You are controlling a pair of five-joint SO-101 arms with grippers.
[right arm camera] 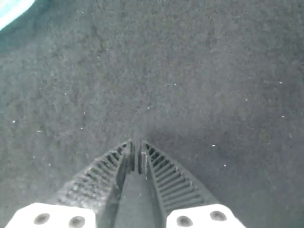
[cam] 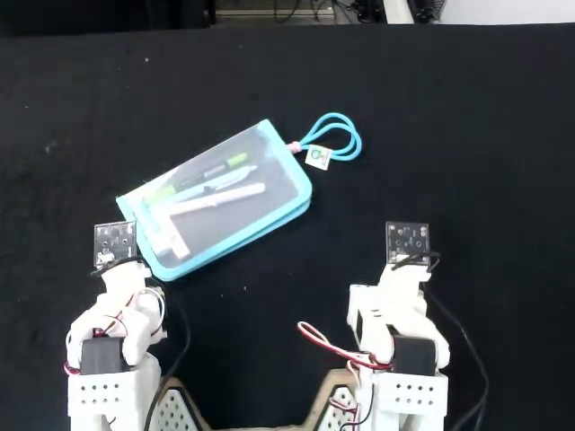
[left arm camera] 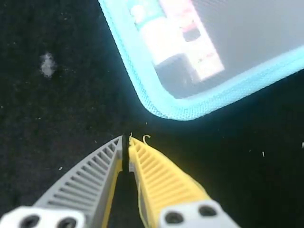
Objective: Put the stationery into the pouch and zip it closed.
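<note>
A clear pouch with a light-blue border (cam: 220,199) lies tilted in the middle of the black table, with pens and a white stick-shaped item visible inside it. Its blue cord loop (cam: 334,139) trails from the far right corner. The pouch's near corner (left arm camera: 175,109) lies just beyond my left gripper (left arm camera: 127,141), which is shut and holds nothing. In the high view the left arm (cam: 117,296) sits at the pouch's near left end. My right gripper (right arm camera: 137,145) is shut over bare cloth, its arm (cam: 400,296) to the right of the pouch.
The black cloth (cam: 449,135) covers the whole table. A sliver of the blue pouch edge (right arm camera: 12,12) shows at a corner of the right wrist view. Red and white wires (cam: 328,346) stick out from the left side of the right arm at the front edge.
</note>
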